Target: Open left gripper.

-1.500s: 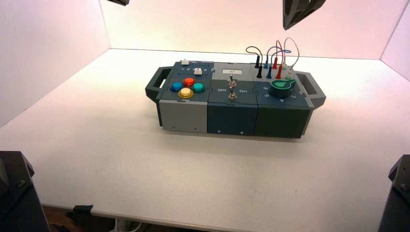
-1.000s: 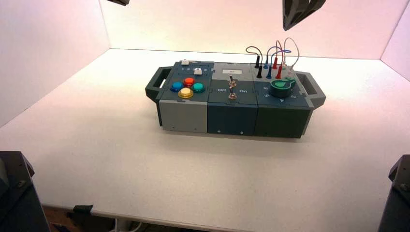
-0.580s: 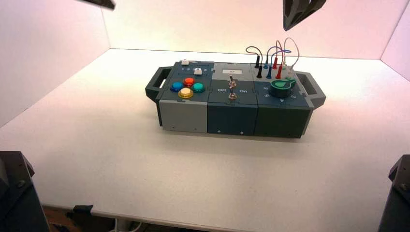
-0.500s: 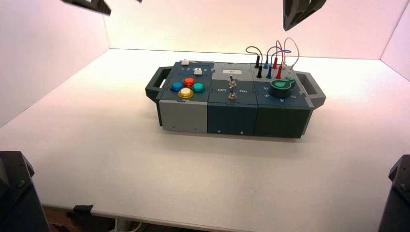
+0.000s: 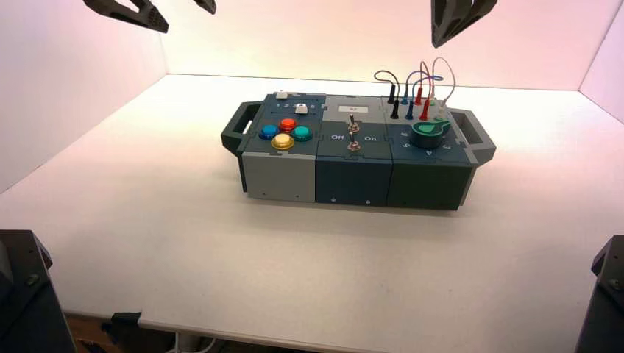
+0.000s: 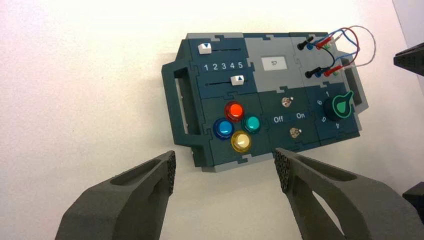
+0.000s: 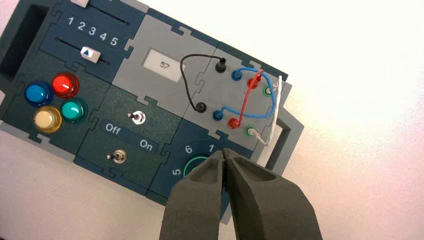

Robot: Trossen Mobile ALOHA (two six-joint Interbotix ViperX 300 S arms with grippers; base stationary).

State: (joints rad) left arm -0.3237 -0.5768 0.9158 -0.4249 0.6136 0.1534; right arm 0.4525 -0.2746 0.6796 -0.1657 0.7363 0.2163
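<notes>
Grey left gripper [image 6: 223, 170] jaws wide apart high above the box [image 5: 353, 151]; right gripper [image 7: 226, 162] jaws closed, empty.

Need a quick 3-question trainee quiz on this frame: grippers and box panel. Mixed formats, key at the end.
1. True or false: the left gripper is open, holding nothing.
2. The right gripper hangs above which part of the box? A) green knob B) yellow button C) left handle
3. Fill in: the small display between the sliders and the wires reads ___.

Key: 1 true; 2 A; 3 57.
</notes>
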